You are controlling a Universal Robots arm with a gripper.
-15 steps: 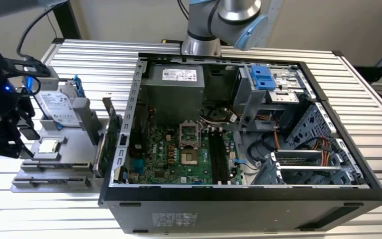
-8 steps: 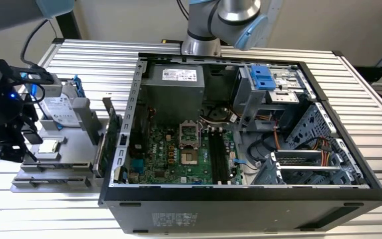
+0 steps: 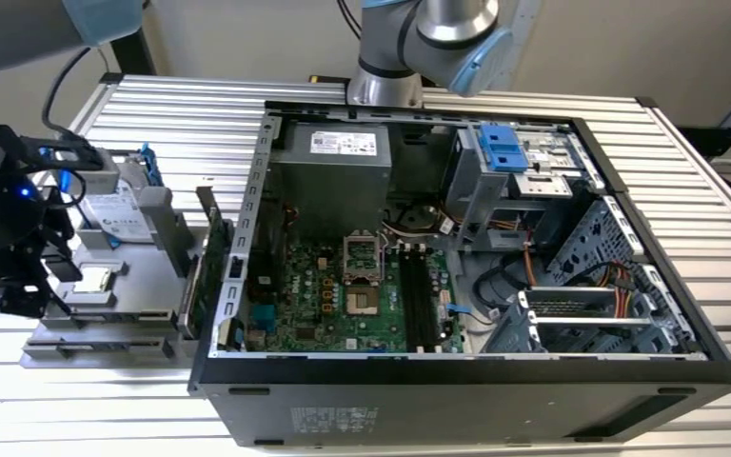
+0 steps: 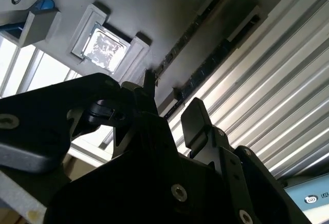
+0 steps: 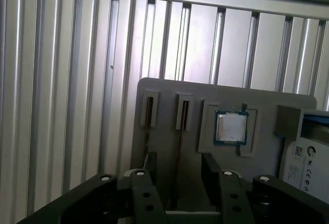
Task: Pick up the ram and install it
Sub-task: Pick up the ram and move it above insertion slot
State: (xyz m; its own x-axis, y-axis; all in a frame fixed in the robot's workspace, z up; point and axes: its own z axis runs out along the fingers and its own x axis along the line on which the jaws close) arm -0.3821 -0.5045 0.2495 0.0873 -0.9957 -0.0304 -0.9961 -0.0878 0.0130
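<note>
The hand (image 5: 181, 171) stands open over a grey holder plate (image 5: 169, 88), its two black fingers spread. The ram (image 5: 181, 142) stands on edge in a narrow slot of that plate, and in the first wrist view it runs into the gap between the fingers; contact with either finger cannot be made out. Sticks counted: two, the second stick (image 5: 148, 113) being in a parallel slot just beside the first, outside the gap in that view. Both show as thin dark edges with a coppery line. Also on the plate: one square processor chip (image 5: 231, 127) with a bright metal top in a framed recess, and one white-labelled drive (image 5: 303, 162) at its far end. The plate is matt and flat and rests on a ribbed aluminium worktop (image 5: 61, 80). In the exterior view, one open black computer case (image 3: 467, 395) lies beside the plate, with its green motherboard (image 3: 321, 305) exposed.
</note>
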